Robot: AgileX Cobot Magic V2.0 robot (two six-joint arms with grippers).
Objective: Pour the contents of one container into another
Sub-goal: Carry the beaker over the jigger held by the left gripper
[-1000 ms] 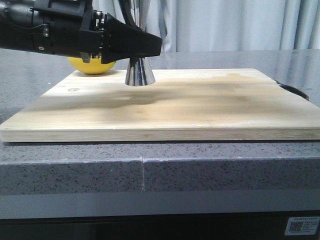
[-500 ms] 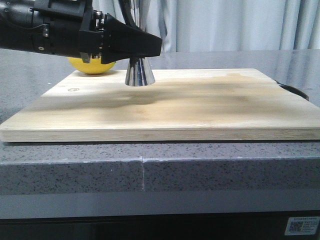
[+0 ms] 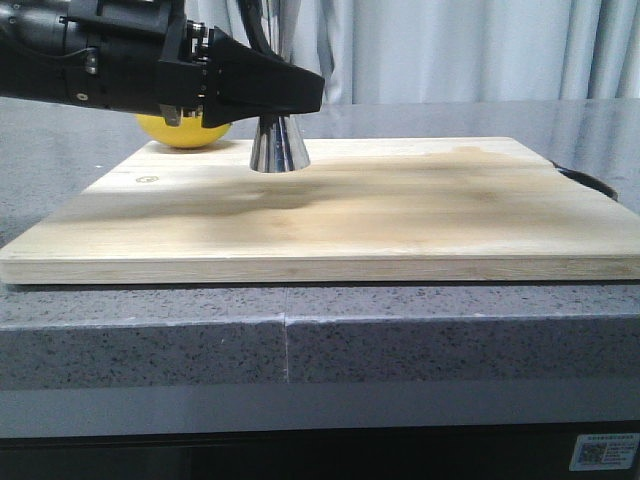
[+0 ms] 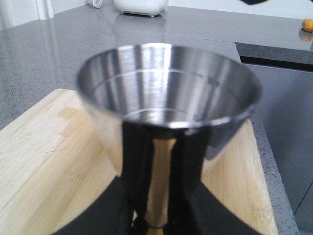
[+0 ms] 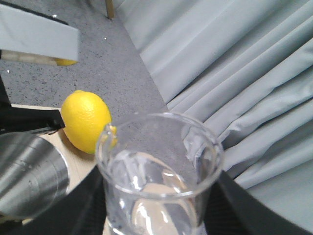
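The steel jigger (image 3: 278,146) is held upright above the wooden cutting board (image 3: 400,210), in front of the yellow lemon (image 3: 185,131). My left gripper (image 3: 285,92) reaches in from the left and is shut on the jigger's narrow waist. From the left wrist, the jigger's open cup (image 4: 166,98) fills the view and looks empty, with the left gripper (image 4: 156,218) pinching the waist. My right gripper (image 5: 159,208) is shut on the clear glass beaker (image 5: 159,166). The beaker's lip points toward the jigger (image 5: 27,176) and the lemon (image 5: 85,120). The front view shows neither the beaker nor the right gripper.
The board lies on a grey speckled stone counter (image 3: 150,340). Grey curtains (image 3: 450,50) hang behind it. A dark object (image 3: 592,183) pokes out at the board's right edge. A white appliance (image 4: 142,6) stands far off on the counter.
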